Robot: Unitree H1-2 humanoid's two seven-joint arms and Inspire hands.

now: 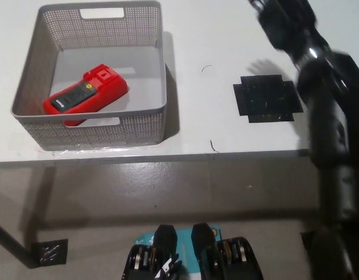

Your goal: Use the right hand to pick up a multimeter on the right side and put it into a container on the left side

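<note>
Just one multimeter [84, 94] inside one container [91, 128]

- container [145, 125] on table [202, 35], left side; front wall near table's front edge
- multimeter [84, 94] inside container, lying flat on floor, set diagonally; sits toward left-front part, lower end close to front wall
- flat patch [267, 98] on table, right of container, well apart from it
- right arm [328, 111] along pic's right edge, over table's right part; right hand [282, 17] at top right, behind the patch, well apart from container; finger state not readable
- floor below table's front edge
</note>
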